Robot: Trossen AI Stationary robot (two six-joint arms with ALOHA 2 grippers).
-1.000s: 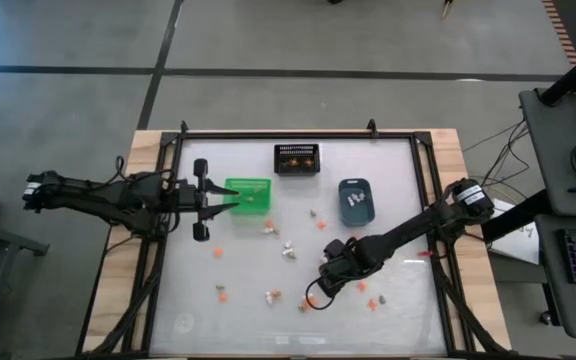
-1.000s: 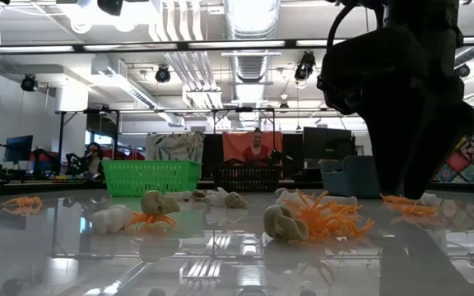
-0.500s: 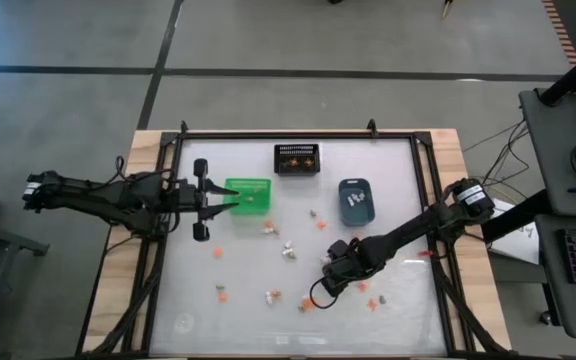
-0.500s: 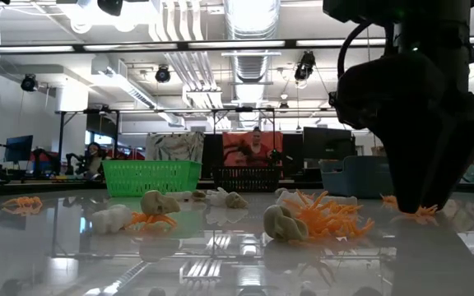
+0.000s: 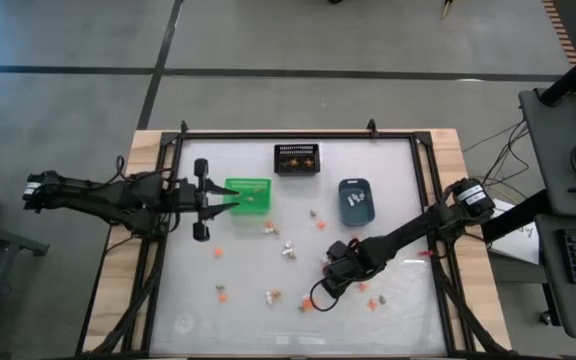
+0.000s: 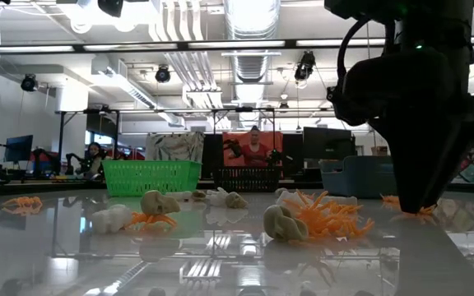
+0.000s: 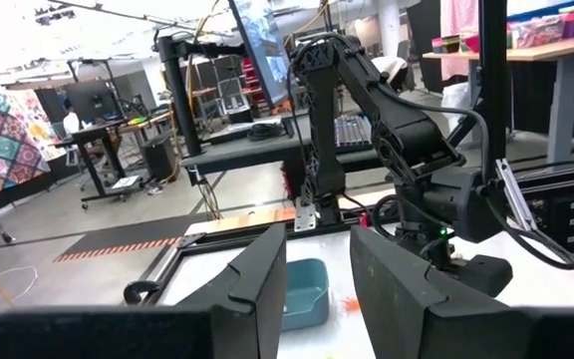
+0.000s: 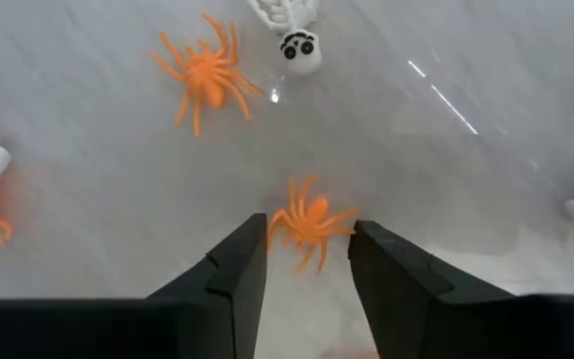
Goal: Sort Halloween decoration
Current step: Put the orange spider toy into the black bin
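The right claw (image 8: 305, 261) is down at the table (image 5: 398, 170), near its front and a little right of centre. Its two fingers stand apart, one on each side of a small orange spider (image 8: 309, 221) that lies flat on the surface; the legs reach close to both fingers, and whether they touch cannot be told. Nothing is clamped yet.

To do this pick well, I judge the claw should stay low and centred so the fingers meet on the spider's body rather than on a thin leg, which could bend and slip out. It should close gently, then lift straight up before travelling.

Just beyond lie a second orange spider (image 8: 205, 76) and a white skull piece (image 8: 299, 50), both clear of the fingers. More trinkets are scattered over the middle of the table.

At the far side stand a green bin (image 5: 247, 194), a black mesh bin (image 5: 296, 158) and a blue-grey bin (image 5: 356, 201).

The left claw (image 7: 317, 274) waits beside the green bin at the left, fingers apart and empty.
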